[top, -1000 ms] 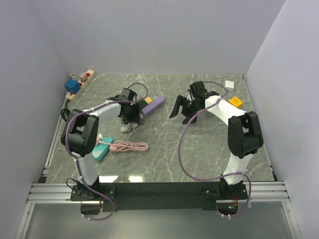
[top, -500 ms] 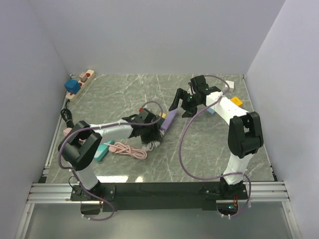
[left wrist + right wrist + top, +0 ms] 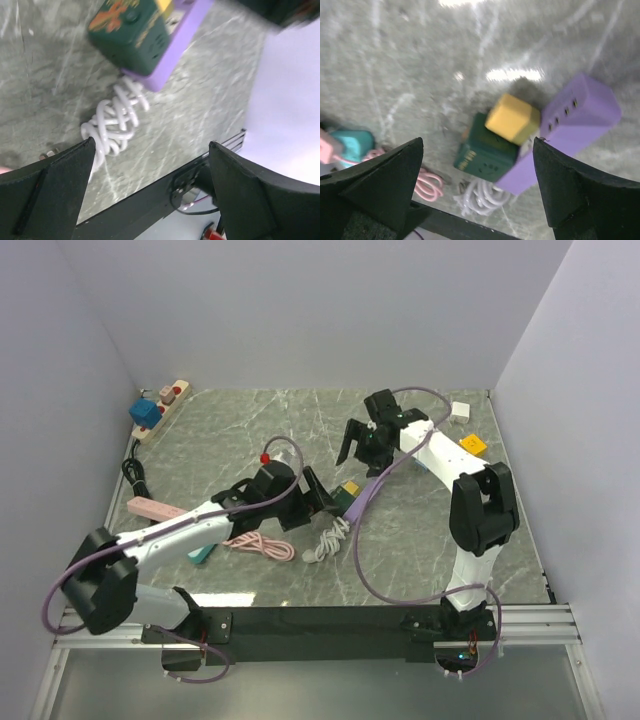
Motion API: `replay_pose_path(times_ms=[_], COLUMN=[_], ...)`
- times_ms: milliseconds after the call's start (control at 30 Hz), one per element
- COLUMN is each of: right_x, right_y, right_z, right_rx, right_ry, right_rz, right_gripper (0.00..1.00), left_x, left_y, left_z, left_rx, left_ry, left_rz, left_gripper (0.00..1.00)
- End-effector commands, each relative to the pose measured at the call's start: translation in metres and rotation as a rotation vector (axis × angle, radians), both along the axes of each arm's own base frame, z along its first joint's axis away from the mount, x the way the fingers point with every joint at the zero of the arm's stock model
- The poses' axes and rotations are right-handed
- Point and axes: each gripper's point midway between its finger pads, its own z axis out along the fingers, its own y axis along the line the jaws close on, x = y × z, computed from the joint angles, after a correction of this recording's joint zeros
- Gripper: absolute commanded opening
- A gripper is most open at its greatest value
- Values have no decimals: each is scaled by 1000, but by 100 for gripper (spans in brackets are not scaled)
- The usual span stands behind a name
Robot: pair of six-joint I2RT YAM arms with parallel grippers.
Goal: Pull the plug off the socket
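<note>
Marble table [image 3: 430, 530] carries purple socket [image 3: 580, 117], white cord [image 3: 116, 120], pink cable [image 3: 258, 545].

One purple socket [image 3: 580, 117], one yellow plug [image 3: 512, 118], one green plug [image 3: 482, 150], one white cable [image 3: 117, 117], one pink cable [image 3: 260, 544].

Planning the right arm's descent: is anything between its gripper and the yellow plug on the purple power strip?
Nothing visible. The yellow plug lies uncovered below the open right gripper; the dark green adapter sits beside it on the purple power strip.

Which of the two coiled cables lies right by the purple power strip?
The white coiled cable, touching the purple power strip's end; the pink coiled cable lies apart, toward the left.
</note>
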Motion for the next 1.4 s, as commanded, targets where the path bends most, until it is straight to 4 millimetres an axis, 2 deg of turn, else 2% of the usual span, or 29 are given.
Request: replay_pose_path(times_ms=[0,67,100,133,167,200,233,267,300,333,400,433,467,533,600,667,867,1000,1133,1200,1233,1267,1300,1367], right_x=[-24,-32,-43,-44,-47,-56,-54,-54,-58,-51,-49,-43,-41,-39,-40,-44,-58,-67,-66,-67,-65,-65,-64,-64], right_y=[-25,-33,-38,-39,-40,-41,-38,-37,-33,-26,-17,-11,-8,-4,-5,-6,-9,-12,-8,-5,-3,-2,-1,0], right_z=[3,8,-3,4,2,-9,-9,-13,-22,-22,-28,-32,-33,-41,-46,-53,-70,-80,-88,-93,-93,-93,-92,-91], right_rx=[-113,-127,-135,-117,-109,-101,-77,-67,-42,-2,37,55,67,70,62,51,29,1,12,20,31,36,40,47], right_ry=[6,-13,17,-13,-9,19,4,9,32,7,20,17,19,34,48,62,104,125,135,147,140,136,130,119], right_rz=[-90,-128,-161,-185,-208,-234,-244,-253,-258,-252,-238,-232,-227,-222,-219,-212,-171,-122,-83,-65,-58,-48,-37,-9], right_gripper=[96,96,96,96,96,94,93,92,89,87,86,84,81,77,64,56,55,60,57,46,35,12,3,0], left_x=[16,24,32,36,41,49,49,56,59,61,67,68,70,72,74,71,70,73,75,77,77,78,78,79], left_y=[16,21,28,29,28,33,28,24,23,20,11,8,4,1,-2,-4,3,4,-3,-6,-8,-10,-11,-11], left_z=[27,33,33,29,31,29,20,26,23,12,15,5,7,-4,-8,-16,-50,-56,-66,-69,-73,-72,-72,-80], left_rx=[-5,-4,16,25,25,51,62,64,95,121,136,147,139,152,145,139,186,191,179,173,169,160,152,161], left_ry=[-90,-131,-160,-162,-180,-221,-207,-232,-271,-256,-304,-295,-305,-309,-319,-310,-278,-289,-275,-269,-260,-268,-272,-262], left_rz=[76,78,66,49,29,-13,-63,-91,-153,-188,-262,-287,-306,-344,-362,-382,-391,-375,-396,-402,-406,-409,-416,-422], left_gripper=[99,99,99,99,99,99,99,99,99,99,99,99,99,99,99,99,99,99,99,99,99,99,99,99])
